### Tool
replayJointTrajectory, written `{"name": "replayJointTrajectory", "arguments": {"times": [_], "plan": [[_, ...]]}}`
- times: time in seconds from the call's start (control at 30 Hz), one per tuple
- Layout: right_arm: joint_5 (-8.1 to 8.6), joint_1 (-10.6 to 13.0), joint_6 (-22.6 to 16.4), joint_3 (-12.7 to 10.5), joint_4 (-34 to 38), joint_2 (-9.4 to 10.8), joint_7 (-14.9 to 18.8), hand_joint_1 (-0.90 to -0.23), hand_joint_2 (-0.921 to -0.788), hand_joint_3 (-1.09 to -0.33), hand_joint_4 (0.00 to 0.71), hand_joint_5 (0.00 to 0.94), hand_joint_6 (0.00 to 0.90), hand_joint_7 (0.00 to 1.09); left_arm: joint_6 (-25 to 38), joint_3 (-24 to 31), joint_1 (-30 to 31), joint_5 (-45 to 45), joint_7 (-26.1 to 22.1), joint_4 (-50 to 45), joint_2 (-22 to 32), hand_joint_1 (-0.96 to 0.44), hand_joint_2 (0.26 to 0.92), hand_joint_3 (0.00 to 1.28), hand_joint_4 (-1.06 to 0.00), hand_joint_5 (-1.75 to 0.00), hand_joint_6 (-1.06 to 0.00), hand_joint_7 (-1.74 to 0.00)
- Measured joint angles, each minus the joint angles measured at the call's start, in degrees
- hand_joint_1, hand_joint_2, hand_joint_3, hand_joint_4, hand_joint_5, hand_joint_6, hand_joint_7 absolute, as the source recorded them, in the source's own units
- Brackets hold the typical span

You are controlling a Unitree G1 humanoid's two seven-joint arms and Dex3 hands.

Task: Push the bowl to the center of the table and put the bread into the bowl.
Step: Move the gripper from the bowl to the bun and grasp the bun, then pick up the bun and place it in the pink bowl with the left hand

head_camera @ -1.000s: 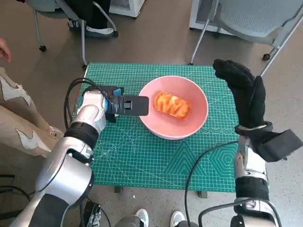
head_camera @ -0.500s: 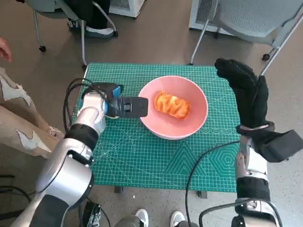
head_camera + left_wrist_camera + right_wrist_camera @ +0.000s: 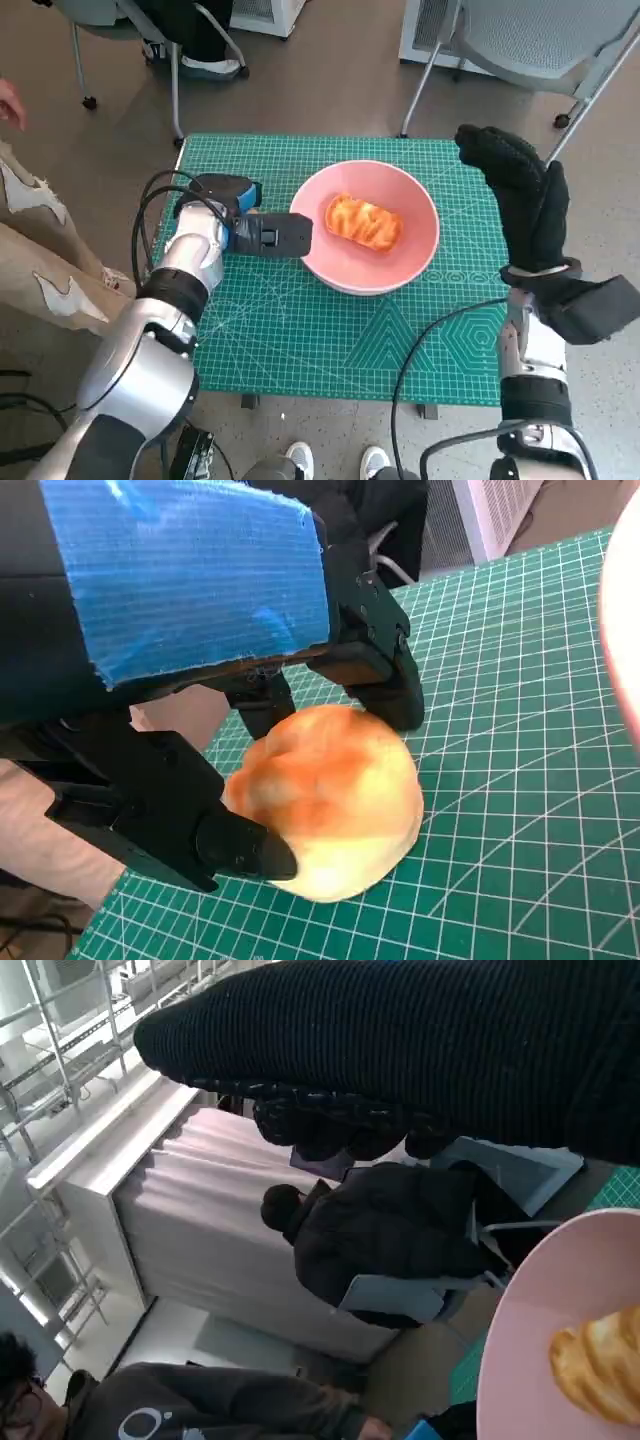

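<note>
The pink bowl (image 3: 370, 226) stands near the middle of the green mat (image 3: 300, 330), and an orange-glazed bread (image 3: 364, 221) lies inside it. The right wrist view also shows the bowl (image 3: 535, 1350) and that bread (image 3: 600, 1362). My left hand (image 3: 268, 233) lies low on the mat, against the bowl's left rim. In the left wrist view its black fingers (image 3: 240, 848) close from both sides on a round bread roll (image 3: 330, 800) that rests on the mat. The head view hides this roll under the hand. My gloved right hand (image 3: 520, 195) is raised off the bowl's right side, fingers together and curled, holding nothing.
A grey chair (image 3: 540, 40) stands behind the table's far right corner and another chair (image 3: 130, 30) at the far left. A person's beige clothing (image 3: 40, 250) is close on the left. Shoes (image 3: 300, 460) show below the front edge. Seated people (image 3: 400, 1240) appear in the right wrist view.
My left hand has slid a little toward me and to the left along the bowl's left rim. The bowl, the bread in it and my right hand have hardly moved.
</note>
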Motion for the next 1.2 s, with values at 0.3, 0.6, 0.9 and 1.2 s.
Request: {"name": "replayJointTrajectory", "arguments": {"times": [0.3, 0.6, 0.9, 1.2], "plan": [[0.00, 0.16, 0.33, 0.01, -0.44, 0.00, 0.00, -0.673, -0.921, -0.853, 0.166, 0.002, 0.008, 0.48, -0.63, 0.44, 0.12, -0.14, 0.12, 0.00, 0.23, 0.00, 0.876, 0.09, -0.78, -1.21, -0.69, -0.96], [-0.01, 0.36, 0.51, 0.03, -1.05, 0.00, 0.00, -0.673, -0.921, -0.853, 0.166, 0.002, 0.008, 0.48, -0.94, 0.60, 0.21, -0.14, 0.29, 0.00, 0.35, 0.00, 0.895, 0.07, -0.72, -1.14, -0.70, -1.09], [-0.04, 0.41, 0.51, 0.05, -1.20, 0.00, 0.00, -0.673, -0.921, -0.853, 0.166, 0.002, 0.009, 0.47, -1.03, 1.23, 0.15, -0.58, -0.41, -0.28, 0.62, 0.00, 0.888, 0.07, -0.78, -1.17, -0.67, -1.01], [-0.13, 0.41, 0.55, 0.10, -1.18, 0.00, -0.04, -0.666, -0.921, -0.857, 0.165, 0.001, 0.006, 0.47, -3.60, 5.12, -1.32, -3.77, 0.45, -2.11, 2.54, 0.00, 0.897, 0.06, -0.79, -1.07, -0.63, -1.14]]}}
